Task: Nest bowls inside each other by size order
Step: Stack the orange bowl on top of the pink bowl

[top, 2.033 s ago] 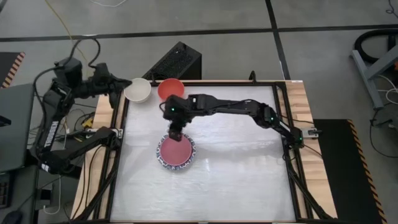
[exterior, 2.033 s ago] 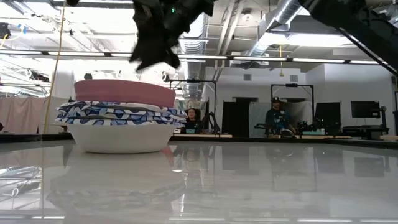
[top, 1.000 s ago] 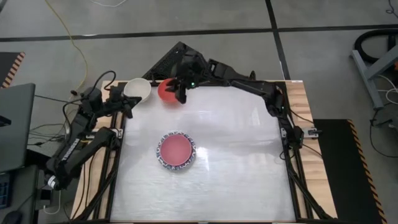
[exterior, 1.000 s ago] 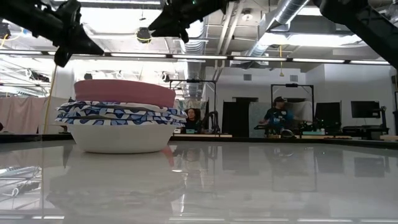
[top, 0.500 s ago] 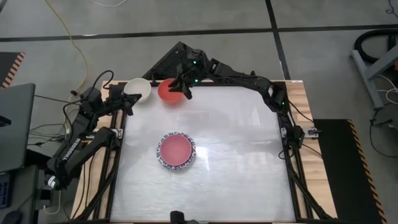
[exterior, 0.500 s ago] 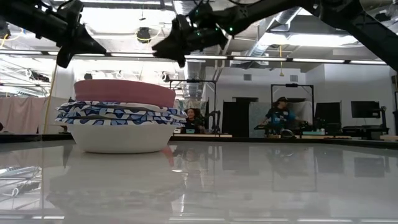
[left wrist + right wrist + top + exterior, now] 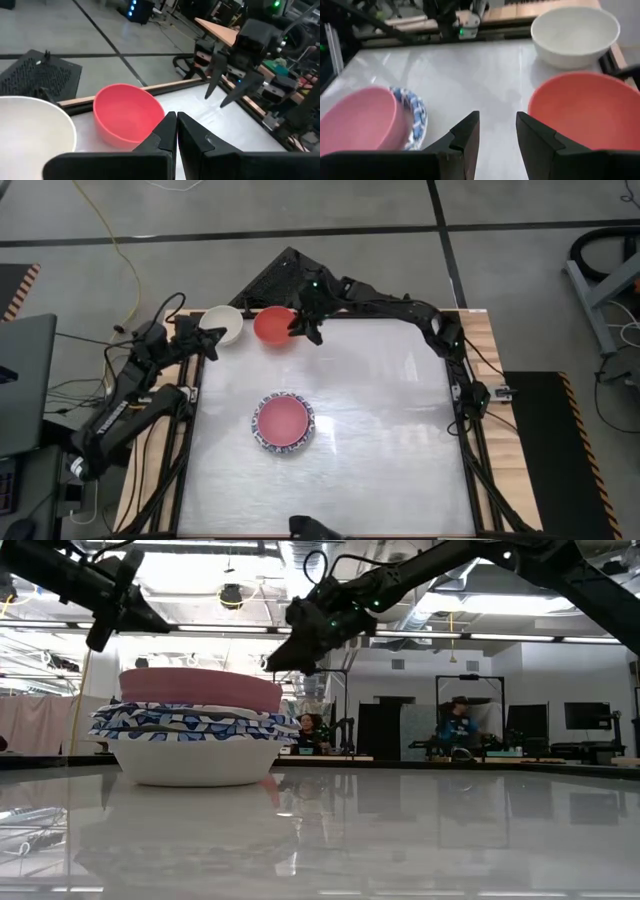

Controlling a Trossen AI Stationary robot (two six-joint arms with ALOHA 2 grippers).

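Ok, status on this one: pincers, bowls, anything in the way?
Right pincer open, empty, beside red bowl. Left pincer shut by white bowl. Pink bowl tops the stack. Nothing blocking.

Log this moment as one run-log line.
right gripper: open, beside red bowl | left gripper: shut, by cream bowl | pink bowl: atop stack

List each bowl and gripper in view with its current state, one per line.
Pink bowl: nested on top of the stack.
Patterned bowls: stacked under it.
Red bowl: loose, upright, empty.
White bowl: loose, upright, empty.
Left gripper: shut, empty.
Right gripper: open, beside the red bowl.
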